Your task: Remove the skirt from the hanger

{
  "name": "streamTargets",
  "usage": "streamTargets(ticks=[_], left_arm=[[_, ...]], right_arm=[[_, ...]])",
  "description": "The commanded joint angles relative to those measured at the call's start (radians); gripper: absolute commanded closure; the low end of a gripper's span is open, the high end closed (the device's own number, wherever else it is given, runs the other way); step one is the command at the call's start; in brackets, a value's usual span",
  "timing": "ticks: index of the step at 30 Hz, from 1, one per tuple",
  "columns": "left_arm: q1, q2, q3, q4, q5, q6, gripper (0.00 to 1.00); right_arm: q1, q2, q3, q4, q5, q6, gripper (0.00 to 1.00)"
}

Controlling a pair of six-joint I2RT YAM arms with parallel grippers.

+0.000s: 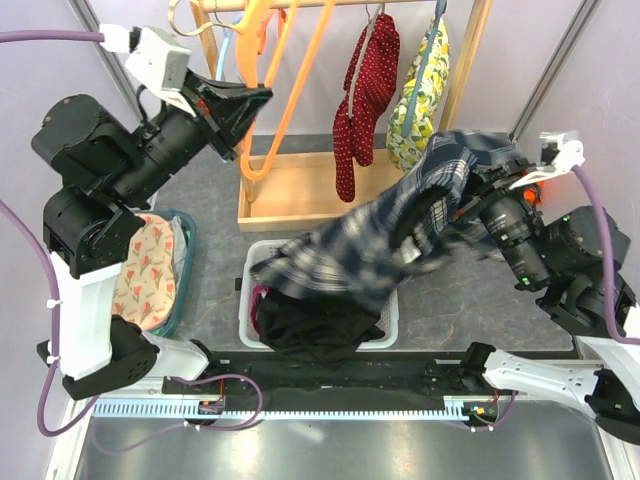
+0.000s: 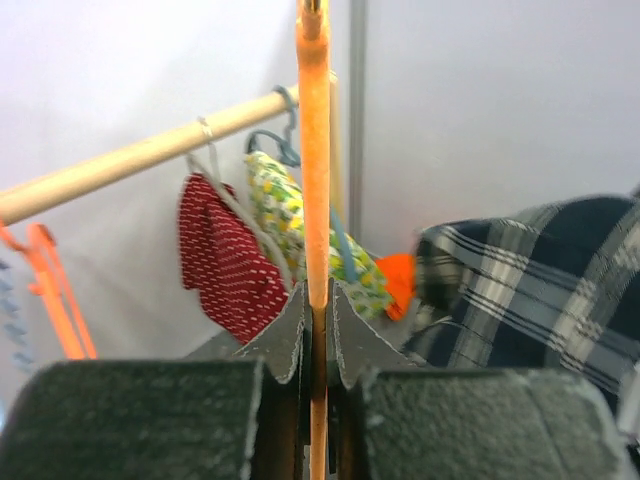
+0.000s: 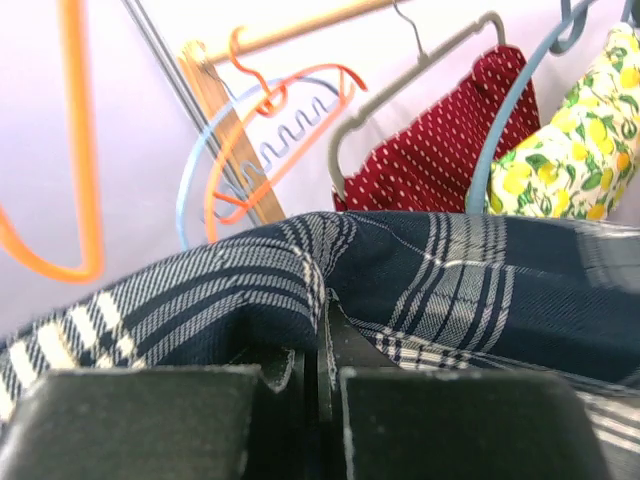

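Observation:
My left gripper is shut on the thin peach-orange hanger, held up at the back left near the rack; the hanger's bar runs straight through the jaws. The navy plaid skirt hangs apart from the hanger, to its right. My right gripper is shut on a fold of the skirt and holds it up. The skirt's lower end trails down over the white basket. In the right wrist view the hanger shows at the far left, bare.
The white basket holds a black garment and a magenta one. On the wooden rack hang a red dotted garment, a lemon-print garment, a red-orange hanger and a light-blue hanger. A teal tub with floral cloth stands left.

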Motion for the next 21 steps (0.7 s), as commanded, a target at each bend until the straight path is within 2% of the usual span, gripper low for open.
streamTargets(ticks=[1,9,12,14,17,21], left_arm=[[0.001,-0.035,0.003,0.099,-0.122,-0.007,0.98],[0.001,-0.101,-0.1,0.085,-0.151,-0.007,0.98],[0.001,-0.116,-0.131,0.085,-0.167,0.026,0.98],[0.001,-0.126,-0.149,0.085,-0.176,0.037,0.98],[0.001,-0.121,-0.16,0.071,-0.191,0.046,0.98],[0.001,-0.113,-0.166,0.041,-0.214,0.049,0.98]], right_arm=[[0.0,0.06,0.021,-0.009,0.014,-0.02,1.0],[0.0,0.124,0.076,-0.01,-0.067,0.009,1.0],[-0.002,0.127,0.078,0.005,-0.13,0.043,1.0],[0.001,0.135,0.076,0.025,-0.224,0.078,1.0],[0.035,0.169,0.06,0.053,-0.279,0.134,1.0],[0.173,0.27,0.072,0.063,-0.258,0.109,1.0]])
